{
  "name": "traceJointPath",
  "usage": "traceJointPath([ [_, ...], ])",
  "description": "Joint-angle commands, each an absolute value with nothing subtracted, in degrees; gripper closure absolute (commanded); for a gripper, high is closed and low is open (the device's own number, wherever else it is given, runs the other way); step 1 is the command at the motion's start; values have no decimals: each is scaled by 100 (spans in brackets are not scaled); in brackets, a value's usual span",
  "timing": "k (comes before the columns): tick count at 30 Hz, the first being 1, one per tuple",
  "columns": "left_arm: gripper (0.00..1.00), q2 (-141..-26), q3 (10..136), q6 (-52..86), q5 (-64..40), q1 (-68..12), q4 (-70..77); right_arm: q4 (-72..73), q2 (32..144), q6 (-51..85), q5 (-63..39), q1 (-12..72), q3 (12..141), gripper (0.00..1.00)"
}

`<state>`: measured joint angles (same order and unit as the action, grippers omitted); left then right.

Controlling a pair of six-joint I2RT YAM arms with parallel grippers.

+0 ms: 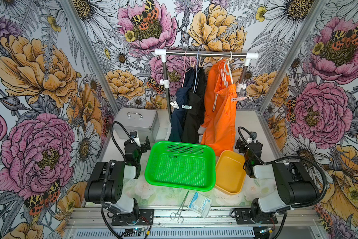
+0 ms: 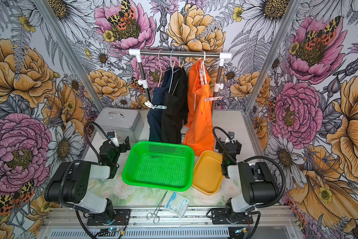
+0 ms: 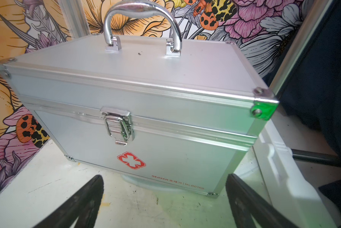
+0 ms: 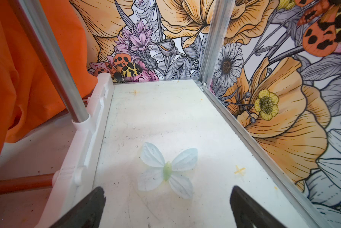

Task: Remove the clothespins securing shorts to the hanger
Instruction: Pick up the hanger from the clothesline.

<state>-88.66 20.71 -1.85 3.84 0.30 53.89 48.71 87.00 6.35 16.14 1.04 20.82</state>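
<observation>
Walled in on three sides by flowered panels, with the bench [image 1: 248,120] crowded across the middle: green basket [image 1: 149,171] at centre, yellow tray [image 1: 230,173] just beside it on the right, metal case [image 1: 136,122] at the back left, forceps [image 1: 182,204] and a surgical packet [image 1: 200,203] near the front edge. Open room only in narrow strips of bench beside each arm and in the air above the basket. At the back, a garment rack [image 1: 205,54] with its bar high over the bench. Hung from it on hangers [image 1: 227,70]: navy shorts [image 1: 180,115], black shorts [image 1: 192,120] touching them, and orange shorts [image 1: 219,124] further right, hems down behind the basket. Wooden clothespins [image 1: 192,63] up by the hooks over the dark pairs, white clothespin [image 1: 174,105] on the navy edge, grey-teal clothespin [image 1: 186,107] just beside it, pink clothespin [image 1: 239,99] on the right edge of the orange pair. Low in front of the case, the left gripper [image 1: 138,144], jaws spread wide and empty, with the white and grey-teal pins higher up and well apart from it. Low by the rack's right foot [image 4: 81,158], the right gripper [image 1: 247,144], likewise spread and empty, with the pink pin well above. Left arm [image 1: 109,180] and right arm [image 1: 292,182] both folded, elbows back over their bases, wrists low and pointing toward the rack.
</observation>
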Motion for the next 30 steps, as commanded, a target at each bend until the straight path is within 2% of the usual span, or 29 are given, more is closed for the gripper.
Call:
traceJointPath([
  [1,1,-8903,2171,-123,212,80,5405,5000,8749,624,1547,70,2191,0],
  [9,1,-8808,1989,112,33,296,5707,4778,8593,573,1442,70,2239,0],
  [14,1,-8188,1829,220,70,393,5446,4364,8027,608,1641,70,2182,0],
  [23,1,-6133,2794,984,799,406,2782,2872,6293,771,2333,69,2149,0],
  [30,1,-5827,4882,1379,608,158,356,1109,4784,1299,2965,70,2264,0],
])
